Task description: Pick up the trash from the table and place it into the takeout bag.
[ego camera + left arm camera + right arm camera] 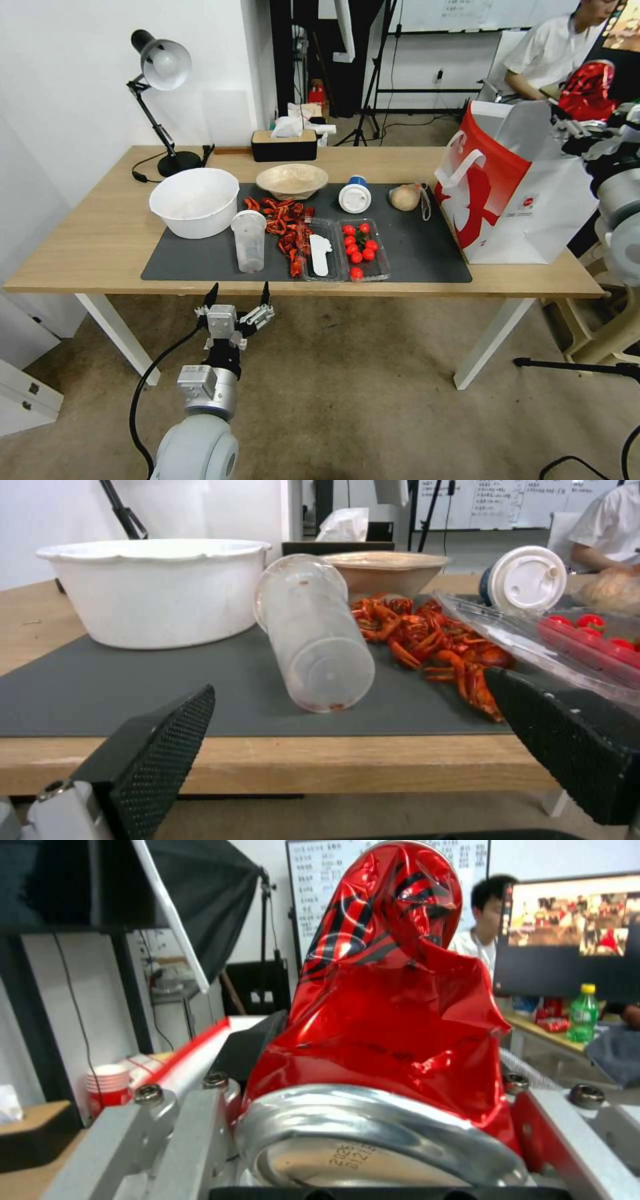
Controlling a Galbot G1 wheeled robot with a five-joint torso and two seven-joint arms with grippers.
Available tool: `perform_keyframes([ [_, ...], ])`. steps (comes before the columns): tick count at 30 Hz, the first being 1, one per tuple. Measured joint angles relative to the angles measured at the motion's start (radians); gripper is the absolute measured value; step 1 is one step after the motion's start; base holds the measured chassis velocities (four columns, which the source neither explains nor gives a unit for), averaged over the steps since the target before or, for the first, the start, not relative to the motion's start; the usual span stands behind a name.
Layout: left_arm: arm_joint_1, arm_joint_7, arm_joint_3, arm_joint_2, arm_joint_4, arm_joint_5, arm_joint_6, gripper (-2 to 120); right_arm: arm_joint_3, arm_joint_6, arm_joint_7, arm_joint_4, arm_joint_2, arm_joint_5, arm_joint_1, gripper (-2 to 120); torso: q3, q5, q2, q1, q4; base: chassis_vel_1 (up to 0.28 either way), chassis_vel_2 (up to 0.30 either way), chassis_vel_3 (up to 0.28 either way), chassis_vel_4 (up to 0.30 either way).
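My right gripper (579,113) is shut on a crumpled red drink can (587,90) (393,1005), held high over the far right rim of the takeout bag (513,190), a white and red paper bag at the table's right end. My left gripper (237,299) (347,687) hangs open just in front of the table's front edge, facing the clear plastic cup (249,240) (313,635) that lies on its side on the dark mat (200,267). Behind it lie the beige bowl (292,180), the blue white-lidded cup (355,195) (523,580) and the wrapped tan lump (405,197).
A large white bowl (194,200) sits left of the cup. Red crayfish shells (283,223) and a clear tray of cherry tomatoes (360,248) lie to its right. A desk lamp (163,100) and a tissue box (285,143) stand at the back edge.
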Motion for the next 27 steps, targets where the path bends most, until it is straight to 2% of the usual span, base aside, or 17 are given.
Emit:
perform_keyframes([
  [6,-0.003,0.0,0.003,-0.004,0.006,0.003,0.003,100,-0.058,-0.017,0.001,-0.056,0.0,0.01,0.055,45,0.0,-0.0001,0.0,0.0,0.0003,0.0,0.0,0.0,0.0],
  [8,-0.004,0.001,-0.001,0.001,0.008,0.004,0.003,100,-0.086,-0.029,0.003,-0.073,0.0,0.012,0.082,55,0.0,-0.0001,0.0,0.0,0.0002,0.0,0.0,0.0,0.0],
  [9,-0.004,0.001,-0.001,0.001,0.008,0.004,0.003,100,-0.086,-0.029,0.003,-0.073,0.0,0.012,0.082,55,0.0,-0.0001,0.0,0.0,0.0002,0.0,0.0,0.0,0.0],
  [11,-0.006,0.002,-0.007,0.005,0.009,0.003,0.004,100,-0.111,-0.039,0.012,-0.082,0.002,0.012,0.105,65,0.0,-0.0003,0.0,0.0,0.0002,0.0,0.0,0.0,0.0],
  [12,-0.006,0.002,-0.007,0.005,0.009,0.003,0.004,100,-0.111,-0.039,0.012,-0.082,0.002,0.012,0.105,65,0.0,-0.0003,0.0,0.0,0.0002,0.0,0.0,0.0,0.0],
  [15,-0.007,0.002,-0.01,0.006,0.009,0.001,0.004,100,-0.134,-0.059,0.03,-0.092,0.008,0.012,0.127,82,0.0,-0.0003,0.0,0.0,0.0003,0.0,0.0,0.0,0.0],
  [16,-0.007,0.002,-0.01,0.006,0.009,0.001,0.004,100,-0.134,-0.059,0.03,-0.092,0.008,0.012,0.127,82,0.0,-0.0003,0.0,0.0,0.0003,0.0,0.0,0.0,0.0],
  [18,-0.006,0.003,-0.009,0.004,0.014,0.004,0.005,100,-0.139,-0.065,0.032,-0.097,0.01,0.011,0.131,92,0.0,-0.0003,0.0,0.0,0.0002,0.0,0.0,0.0,0.0],
  [22,-0.008,0.003,-0.006,-0.003,0.021,0.008,0.005,100,-0.139,-0.071,0.032,-0.103,0.008,0.011,0.13,100,0.0,-0.0003,0.0,0.0,0.0002,0.0,0.0,0.0,0.0],
  [27,-0.011,0.003,-0.006,-0.005,0.02,0.008,0.006,100,-0.139,-0.07,0.028,-0.105,0.004,0.011,0.131,100,0.0,-0.0002,0.0,0.0,0.0001,0.0,0.0,0.0,0.0],
])
